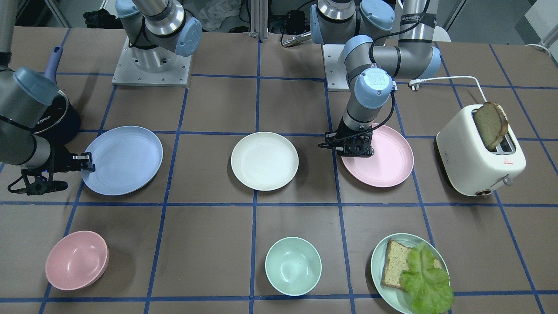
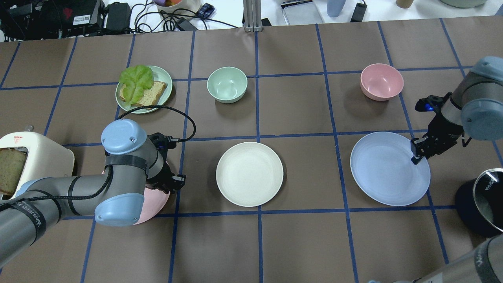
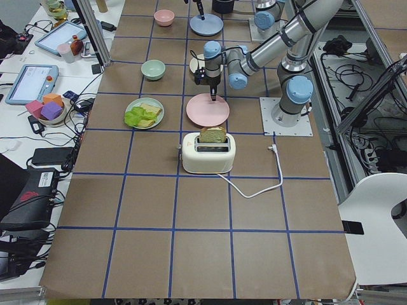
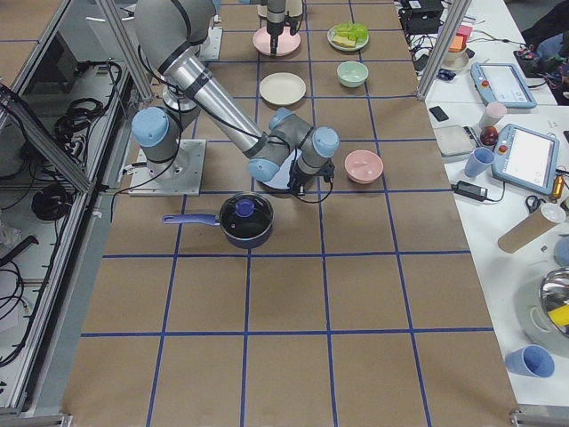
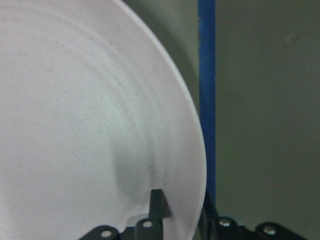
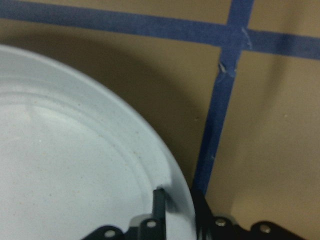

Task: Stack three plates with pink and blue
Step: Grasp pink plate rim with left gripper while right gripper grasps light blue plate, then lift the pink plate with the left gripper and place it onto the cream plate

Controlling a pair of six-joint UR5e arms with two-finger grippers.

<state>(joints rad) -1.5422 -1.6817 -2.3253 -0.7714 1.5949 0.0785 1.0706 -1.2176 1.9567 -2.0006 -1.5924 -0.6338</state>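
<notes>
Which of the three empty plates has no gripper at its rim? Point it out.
The cream-white plate, in the middle. The left gripper straddles the rim of the pink plate, and the right gripper straddles the rim of the blue plate.

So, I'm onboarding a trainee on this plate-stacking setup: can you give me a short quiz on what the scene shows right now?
1. True or false: the cream plate touches no other plate.
2. Whose rim does the left gripper straddle? A) cream plate B) pink plate C) mint plate with bread
3. How many bowls stand on the table?

Key:
1. True.
2. B, the pink plate; the right gripper is at the blue plate.
3. Two: a pink bowl and a green bowl.
</notes>
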